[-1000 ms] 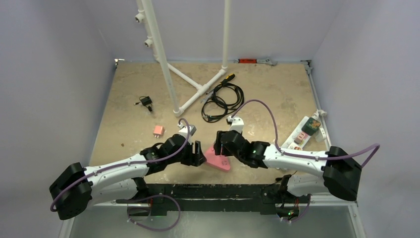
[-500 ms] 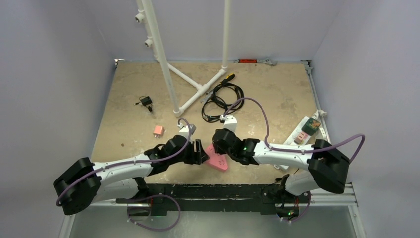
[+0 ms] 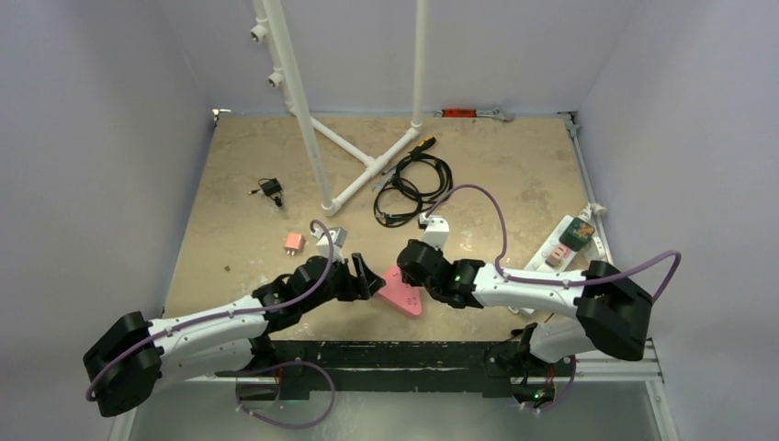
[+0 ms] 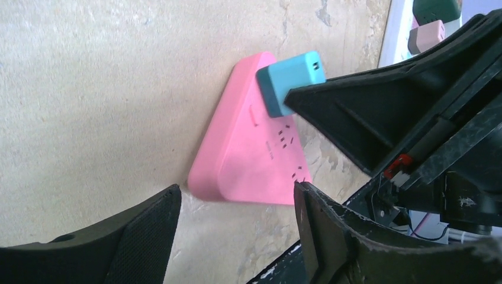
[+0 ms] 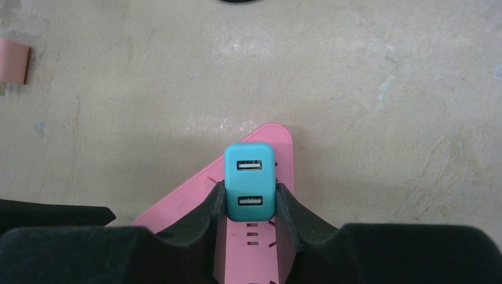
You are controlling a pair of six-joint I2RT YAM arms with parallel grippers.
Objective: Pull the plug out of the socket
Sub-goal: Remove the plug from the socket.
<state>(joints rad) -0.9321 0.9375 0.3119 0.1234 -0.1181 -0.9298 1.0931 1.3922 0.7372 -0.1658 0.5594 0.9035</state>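
Right jaws are clamped on the teal plug [image 5: 249,180] by its two sides. The plug sits on one corner of the pink socket [image 4: 243,160], which lies flat on the desk [image 3: 514,165]. Left jaws stand apart just beside the socket.

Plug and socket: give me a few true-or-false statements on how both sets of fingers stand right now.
1. The right fingers grip the plug from both sides. True.
2. The left fingers are shut on the socket. False: they are open, and the socket lies ahead of them.
3. The plug shows two USB ports to the right wrist camera. True.
4. The cable lies across the socket. False: it lies apart, farther back on the table.
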